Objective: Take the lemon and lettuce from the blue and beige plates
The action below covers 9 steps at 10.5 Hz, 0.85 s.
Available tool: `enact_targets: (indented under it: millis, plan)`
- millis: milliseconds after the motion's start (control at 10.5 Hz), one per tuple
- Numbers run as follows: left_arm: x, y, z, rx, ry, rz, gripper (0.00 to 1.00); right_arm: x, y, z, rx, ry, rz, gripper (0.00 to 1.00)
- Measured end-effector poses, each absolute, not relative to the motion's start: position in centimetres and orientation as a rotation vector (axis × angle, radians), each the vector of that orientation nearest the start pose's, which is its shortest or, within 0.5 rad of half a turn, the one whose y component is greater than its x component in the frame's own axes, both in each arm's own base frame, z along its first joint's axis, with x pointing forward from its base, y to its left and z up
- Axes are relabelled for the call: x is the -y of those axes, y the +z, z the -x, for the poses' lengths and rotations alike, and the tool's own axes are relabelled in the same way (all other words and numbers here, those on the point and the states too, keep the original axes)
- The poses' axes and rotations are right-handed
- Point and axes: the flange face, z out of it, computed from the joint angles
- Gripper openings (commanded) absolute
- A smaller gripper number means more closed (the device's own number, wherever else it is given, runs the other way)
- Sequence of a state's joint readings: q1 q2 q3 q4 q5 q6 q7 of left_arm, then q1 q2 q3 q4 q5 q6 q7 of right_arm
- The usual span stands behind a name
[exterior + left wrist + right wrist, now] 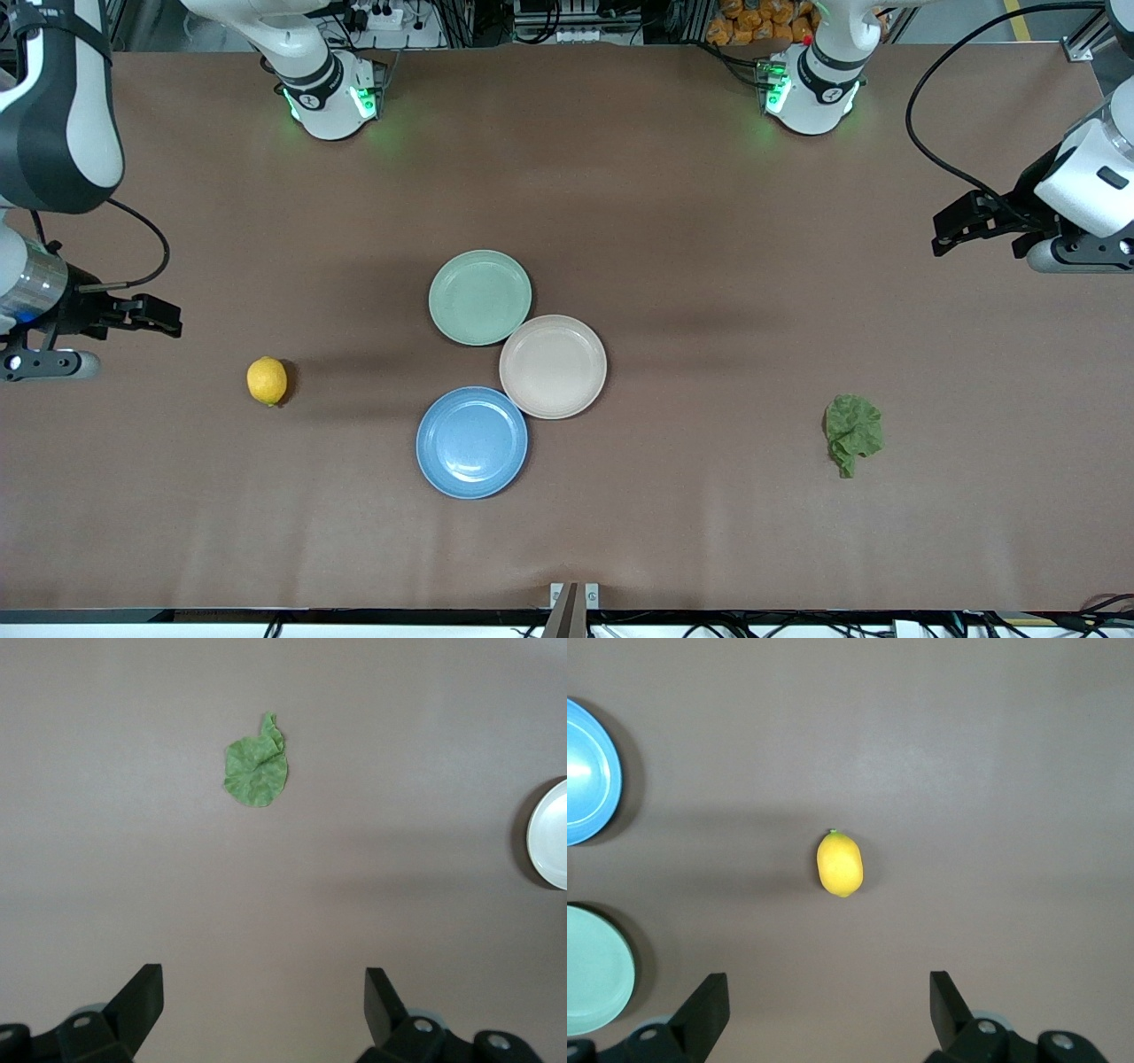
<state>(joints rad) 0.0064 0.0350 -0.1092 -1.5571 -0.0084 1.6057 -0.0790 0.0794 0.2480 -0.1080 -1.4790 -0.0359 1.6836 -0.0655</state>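
The lemon lies on the bare counter toward the right arm's edge, near the open right fingers; the lettuce lies near the open left fingers. All 3 plates are empty.

In the right wrist view the blue plate and the green plate are both cut by the picture's edge, so only a curved slice of each shows. In the left wrist view the beige plate is likewise clipped to a sliver of rim. The right gripper and the left gripper show only their finger ends in their own wrist views. In the front view both arms run off the picture at the counter's two ends. The orange things past the counter's top edge are possibly fruit, too small to tell.
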Motion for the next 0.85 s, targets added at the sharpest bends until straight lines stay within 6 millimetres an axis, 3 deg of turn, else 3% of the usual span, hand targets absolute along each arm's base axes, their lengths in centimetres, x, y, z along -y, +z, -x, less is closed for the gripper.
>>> enact_targets:
  millis: [853]
  plan:
    - [5.3, 61.0, -56.8, -0.022, -0.007, 3.155, 1.0, 1.7, 59.7, -60.7, 0.123, 0.101, 3.189, 1.0]
